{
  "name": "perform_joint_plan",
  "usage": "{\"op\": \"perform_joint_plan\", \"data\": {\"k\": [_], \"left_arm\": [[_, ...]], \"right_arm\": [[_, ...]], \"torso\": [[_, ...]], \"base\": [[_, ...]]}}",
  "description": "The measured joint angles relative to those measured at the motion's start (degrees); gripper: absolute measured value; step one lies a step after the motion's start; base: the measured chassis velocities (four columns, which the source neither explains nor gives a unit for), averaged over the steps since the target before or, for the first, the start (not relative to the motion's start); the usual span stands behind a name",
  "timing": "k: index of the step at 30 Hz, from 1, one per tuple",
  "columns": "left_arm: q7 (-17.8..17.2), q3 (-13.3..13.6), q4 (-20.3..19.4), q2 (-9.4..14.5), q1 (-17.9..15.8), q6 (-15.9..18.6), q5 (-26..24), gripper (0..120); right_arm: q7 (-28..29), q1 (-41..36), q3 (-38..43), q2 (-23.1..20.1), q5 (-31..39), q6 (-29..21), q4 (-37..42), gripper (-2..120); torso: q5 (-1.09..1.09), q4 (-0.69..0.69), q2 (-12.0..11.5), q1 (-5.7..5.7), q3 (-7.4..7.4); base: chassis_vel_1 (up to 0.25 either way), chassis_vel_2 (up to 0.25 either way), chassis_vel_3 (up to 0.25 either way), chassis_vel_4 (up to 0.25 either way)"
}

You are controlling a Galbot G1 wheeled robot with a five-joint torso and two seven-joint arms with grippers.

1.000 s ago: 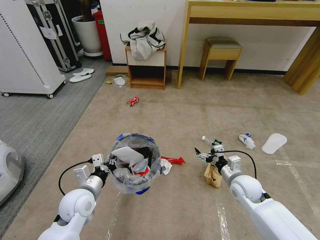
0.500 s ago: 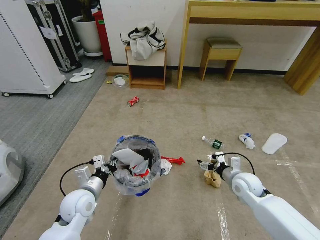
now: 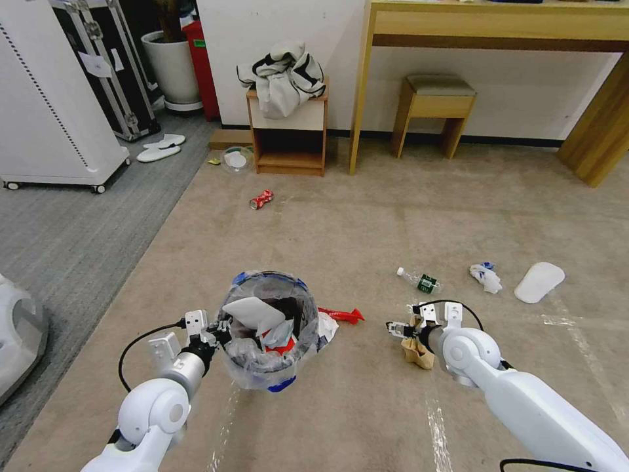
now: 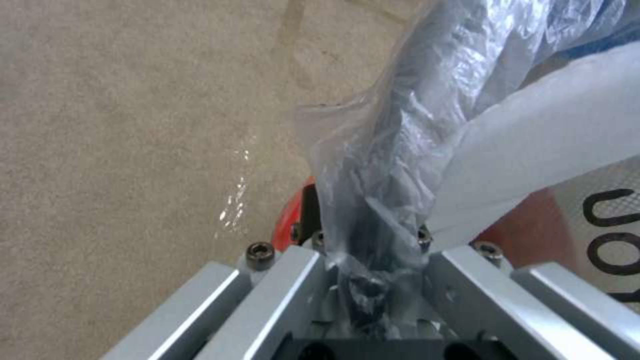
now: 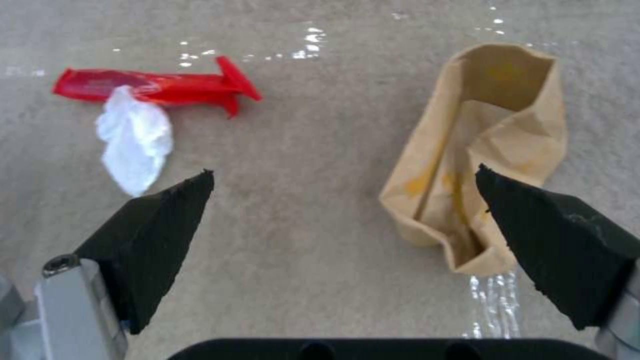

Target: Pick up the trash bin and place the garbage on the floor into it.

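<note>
Blue-and-red bag-lined trash bin (image 3: 268, 328), part-filled, hangs clenched by its rim in left gripper (image 3: 211, 334); right gripper (image 5: 343, 240), spread wide, hovers beside crumpled brown carton (image 5: 480, 150); red wrapper (image 5: 157, 87), tissue (image 5: 133, 140) remain beyond its fingertips

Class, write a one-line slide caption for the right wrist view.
Open right gripper above beige carpet, crumpled brown carton by one finger, red wrapper and white tissue beyond.

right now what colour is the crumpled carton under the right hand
Tan brown with yellowish stains, the carton shows best in the right wrist view, lying by one of the open right hand's fingers.

Partial dark letters on white packaging (image 4: 600, 220), unreadable
</note>
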Motion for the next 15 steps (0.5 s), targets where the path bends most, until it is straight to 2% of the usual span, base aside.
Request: {"op": "perform_joint_plan", "data": {"k": [9,15], "left_arm": [[0.09,0.47,0.29,0.11,-0.36,-0.08,0.01,1],[0.33,0.54,0.74,0.28,-0.43,-0.09,-0.11,1]], "right_arm": [[0.94,0.21,1.16,0.41,-0.83,0.3,-3.07,100],[1.51,2.24,0.47,2.94,0.14,0.53,-7.6,100]], "torso": [[0.0,-0.01,0.0,0.0,0.0],[-0.01,0.0,0.0,0.0,0.0]], "base": [[0.0,0.0,0.0,0.0],[0.0,0.0,0.0,0.0]]}}
